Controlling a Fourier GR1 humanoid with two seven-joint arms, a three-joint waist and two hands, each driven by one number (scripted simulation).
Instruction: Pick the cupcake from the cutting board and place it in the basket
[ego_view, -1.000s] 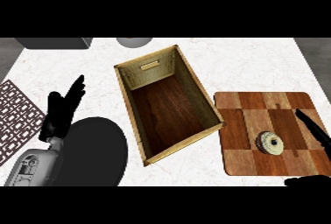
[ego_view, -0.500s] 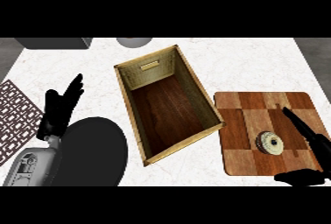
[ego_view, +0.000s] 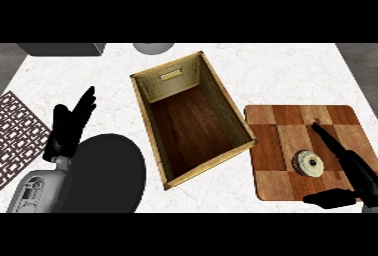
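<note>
**1 cupcake on the board, 1 basket beside it, 2 hands in view**

There is 1 cupcake, 1 cutting board, 1 basket and 2 hands. At the top edge of the frame sit 2 more items: 1 grey block at upper left and 1 pale round object just right of it. 1 dark patterned mat lies at the left edge, and 1 dark round plate sits at lower left on the white marble counter.

The cupcake is small and round, seen from above: a pale cream ring with a darker centre. It rests near the middle of the board, which is a rounded wooden slab of light and dark squares at the right of the frame.

The basket stands in the middle of the frame, a long rectangular box with pale woven walls and a dark wooden floor, tilted so its far end points to the upper left. Its near right corner lies just beside the board's left edge.

The right hand is over the board at lower right, spread wide: straight fingers reach toward the upper left just right of the cupcake, the thumb juts left below it, and nothing is held. The left hand rests at the left, fingers straight and pointing up, holding nothing.
</note>
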